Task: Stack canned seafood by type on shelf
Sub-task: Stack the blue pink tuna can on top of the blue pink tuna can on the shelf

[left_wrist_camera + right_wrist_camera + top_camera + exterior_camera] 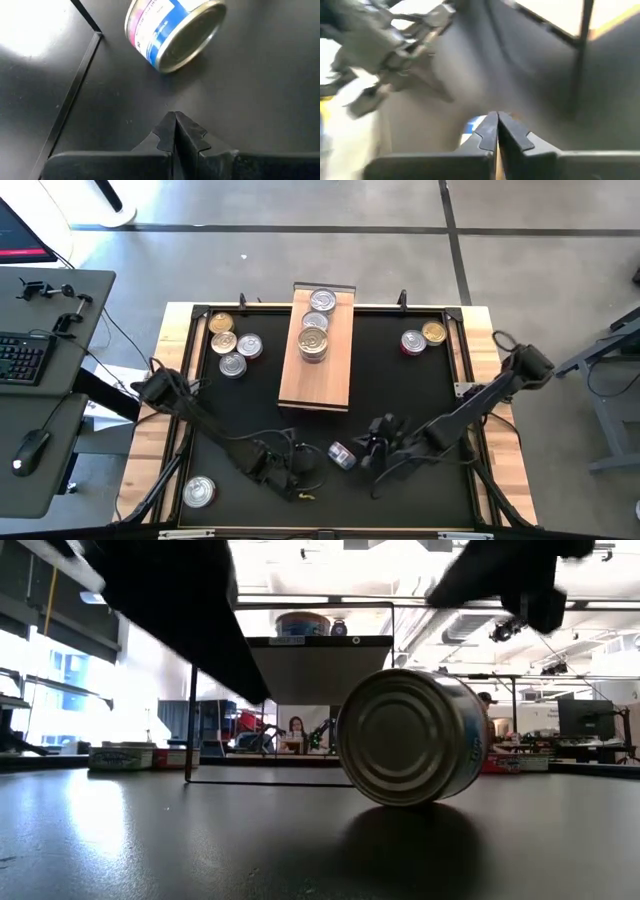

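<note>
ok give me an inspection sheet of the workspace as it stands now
surface: black mat in a pale wooden table frame.
job's things: wooden shelf at the mat's far middle, tins on it in a row; four tins far left, two tins far right, one tin near left corner, one blue-and-pink labelled tin lying on its side near the front.
clutter: nothing seen.
grippers: left gripper shut, empty, just short of the tipped tin; right gripper shut, empty, close on its other side.
cables: along both arms and the table's left edge.
surroundings: desk with keyboard and mouse at left; person seated far behind.
</note>
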